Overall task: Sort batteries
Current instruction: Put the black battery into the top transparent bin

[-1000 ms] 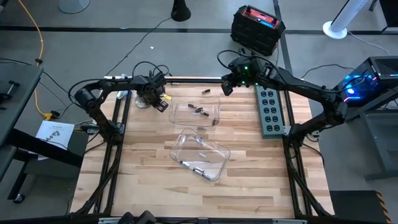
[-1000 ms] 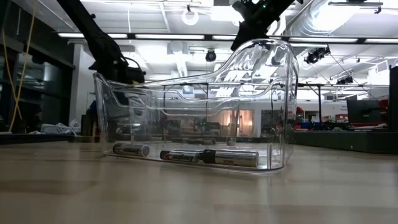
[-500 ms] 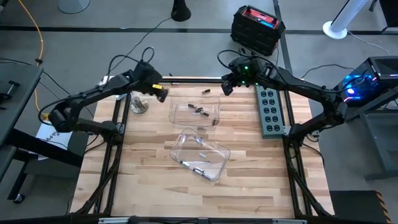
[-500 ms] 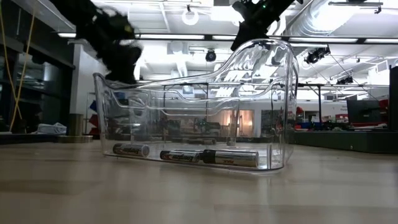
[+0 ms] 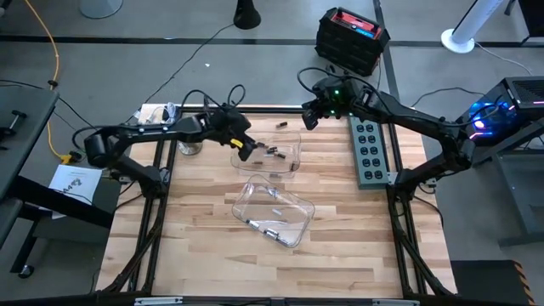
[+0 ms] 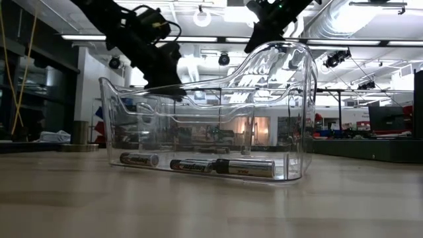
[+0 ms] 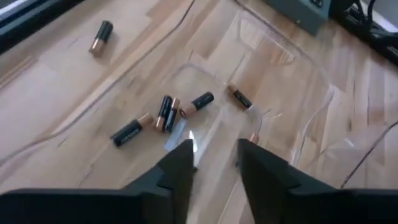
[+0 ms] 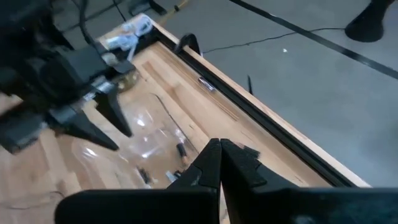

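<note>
Two clear trays lie on the wooden table. The far tray [image 5: 294, 143] has several dark batteries [image 7: 165, 113] lying on its floor. The near tray [image 5: 299, 206] rests tilted and has three batteries [image 6: 192, 166] on its floor. One loose battery [image 5: 282, 125] lies on the table beyond the far tray. My left gripper [image 7: 214, 155] hangs open above the far tray's left part, fingers pointing down, nothing between them. My right gripper [image 8: 219, 155] is shut and empty, high over the table's far edge.
A grey power strip [image 5: 371, 151] lies along the table's right side. A small round metal dish [image 5: 189, 146] sits at the far left corner. Bare wood lies in front of the near tray. A black crate [image 5: 351, 36] stands on the floor beyond the table.
My left gripper has swung from beside the metal dish at the far left corner toward the table's right, and now hangs over the far tray. The right arm has kept still.
</note>
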